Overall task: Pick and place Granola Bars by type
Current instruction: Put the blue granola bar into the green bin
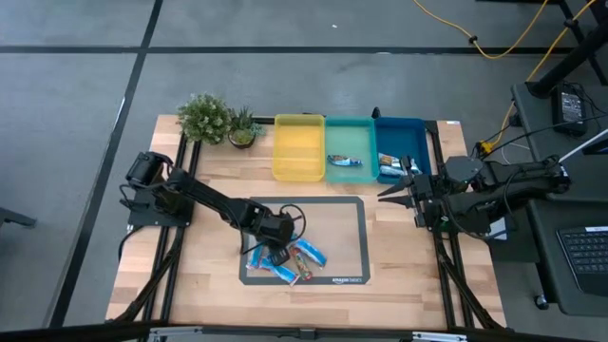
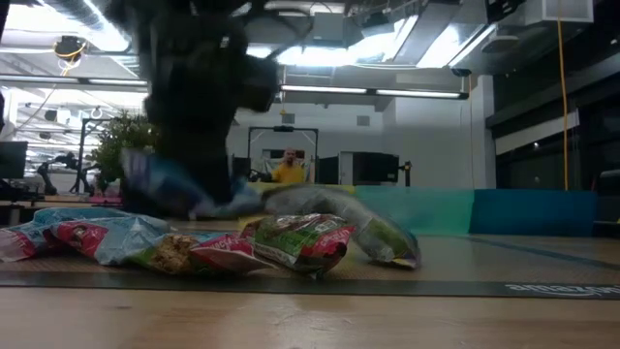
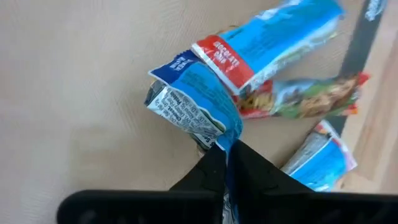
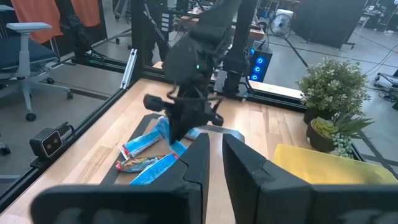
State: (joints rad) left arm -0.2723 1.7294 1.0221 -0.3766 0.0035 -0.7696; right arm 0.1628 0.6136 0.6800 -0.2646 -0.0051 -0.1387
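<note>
Several granola bars (image 1: pixel 288 260) lie in a loose heap on the grey mat (image 1: pixel 332 223). In the left wrist view these are a blue-and-red one (image 3: pixel 267 43), a red-and-green one (image 3: pixel 305 99) and a blue one (image 3: pixel 318 163). My left gripper (image 1: pixel 275 249) is over the heap, shut on a bright blue bar (image 3: pixel 194 99). My right gripper (image 1: pixel 391 190) waits near the table's right side, in front of the blue tray, with a narrow gap between its fingers (image 4: pixel 200 155) and nothing in it. My left gripper pinches the blue bar around its middle between its two fingers. It comes slanting down from above on the table's left. The bar sticks out past the fingertips, its wrapper creased, and in the low view it shows above the bars (image 2: pixel 165 184) lying on the mat.
Along the far edge stand a yellow tray (image 1: pixel 298 171), a teal tray (image 1: pixel 350 128) holding one bar (image 1: pixel 344 161), and a blue tray (image 1: pixel 399 128) with bars (image 1: pixel 389 168) in it. Two small potted plants (image 1: pixel 217 120) stand at the far left. A person shows in the room behind.
</note>
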